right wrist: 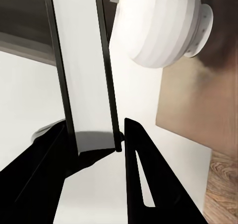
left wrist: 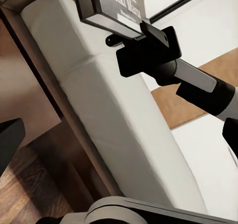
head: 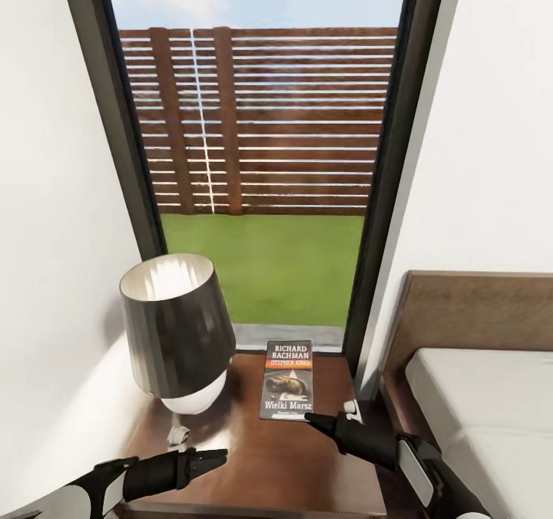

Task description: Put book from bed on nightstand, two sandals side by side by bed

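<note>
Your head camera looks down into a corner where a tall dark-framed window (head: 261,158) takes most of the frame; its top and sill are cut off, and beyond the glass lie flat green grass and a slatted brown fence. To your right, the bed (head: 491,396) shows as a corner: a smooth pale mattress in a matte brown wood frame and headboard, the rest out of frame. Below the window sits the nightstand (head: 253,457), its glossy reddish-brown tabletop catching soft reflections; its front edge shows between your arms.

On its left side stands a lamp (head: 178,335) with a flared, dark metallic shade over a rounded white base, which the shade mostly covers. A small white piece by the base is too small to name.

The book (head: 288,381), thin and rectangular, with a dark cover, white lettering and an orange band, is over the tabletop near the window. Your right pincer (head: 319,421) is at its near corner, and the right wrist camera shows the black fingers (right wrist: 141,179) clenched on the book's pale page edge.

Your left pincer (head: 215,455) hovers over the front of the tabletop, apart from the lamp; whether it is released or clenched you cannot tell.
</note>
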Robot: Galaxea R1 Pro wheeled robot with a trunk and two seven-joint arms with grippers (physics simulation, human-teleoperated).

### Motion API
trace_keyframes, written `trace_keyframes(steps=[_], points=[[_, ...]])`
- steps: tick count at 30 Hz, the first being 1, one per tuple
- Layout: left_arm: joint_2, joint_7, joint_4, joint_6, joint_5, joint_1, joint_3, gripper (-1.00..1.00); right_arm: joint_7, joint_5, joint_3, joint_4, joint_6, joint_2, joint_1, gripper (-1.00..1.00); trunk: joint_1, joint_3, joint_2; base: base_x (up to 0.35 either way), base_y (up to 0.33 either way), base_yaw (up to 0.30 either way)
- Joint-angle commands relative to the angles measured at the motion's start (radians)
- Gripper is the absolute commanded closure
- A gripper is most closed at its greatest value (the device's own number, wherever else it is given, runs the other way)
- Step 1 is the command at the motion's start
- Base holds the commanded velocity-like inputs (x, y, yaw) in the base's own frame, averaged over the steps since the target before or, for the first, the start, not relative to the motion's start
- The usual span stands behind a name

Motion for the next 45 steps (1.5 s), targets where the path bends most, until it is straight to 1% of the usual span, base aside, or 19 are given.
trace_keyframes(steps=[1, 21, 22, 23, 25, 26, 28, 36, 45], points=[[0.0, -0.003, 0.0, 0.006, -0.008, 0.0, 0.008, -1.0, 0.002, -0.005, -0.001, 0.0, 0.007, 0.0, 0.0, 1.0, 0.004, -0.004, -0.008, 0.0, 0.0, 0.0], [0.001, -0.003, 0.0, 0.006, -0.01, 0.0, 0.008, -1.0, -0.006, -0.003, -0.002, 0.009, 0.008, 0.0, 0.0, 1.0, 0.08, -0.067, -0.148, 0.0, 0.0, 0.0], [0.001, -0.003, 0.0, 0.006, -0.01, 0.0, 0.008, -1.0, -0.012, -0.003, -0.002, 0.01, 0.008, 0.0, 0.0, 1.0, 0.084, -0.07, -0.155, 0.0, 0.0, 0.0], [0.001, -0.003, 0.0, 0.006, -0.01, 0.0, 0.008, -1.0, -0.06, -0.003, -0.002, 0.012, 0.01, 0.0, 0.0, 1.0, 0.088, -0.073, -0.162, 0.0, 0.0, 0.0], [0.001, -0.003, 0.0, 0.006, -0.01, 0.0, 0.009, -1.0, -0.124, -0.006, -0.002, 0.012, 0.014, 0.0, 0.0, 1.0, 0.096, -0.079, -0.176, 0.0, 0.0, 0.0], [0.001, -0.003, 0.0, 0.006, -0.01, 0.0, 0.009, -1.0, -0.146, -0.007, -0.002, 0.012, 0.015, 0.0, 0.0, 1.0, 0.1, -0.082, -0.183, 0.0, 0.0, 0.0], [0.001, -0.003, 0.0, 0.006, -0.01, 0.0, 0.009, -1.0, -0.166, -0.009, -0.002, 0.013, 0.016, 0.0, 0.0, 1.0, 0.107, -0.089, -0.197, 0.0, 0.0, 0.0], [0.002, -0.003, 0.0, 0.007, -0.01, 0.0, 0.009, -1.0, -0.185, -0.011, -0.001, 0.013, 0.017, 0.0, 0.0, 1.0, 0.138, -0.114, -0.253, 0.0, 0.0, 0.0], [0.002, -0.003, 0.0, 0.006, -0.01, 0.0, 0.009, -1.0, -0.186, -0.011, 0.0, 0.013, 0.018, -0.001, 0.0, 1.0, 0.138, -0.114, -0.253, 0.0, 0.0, 0.0]])
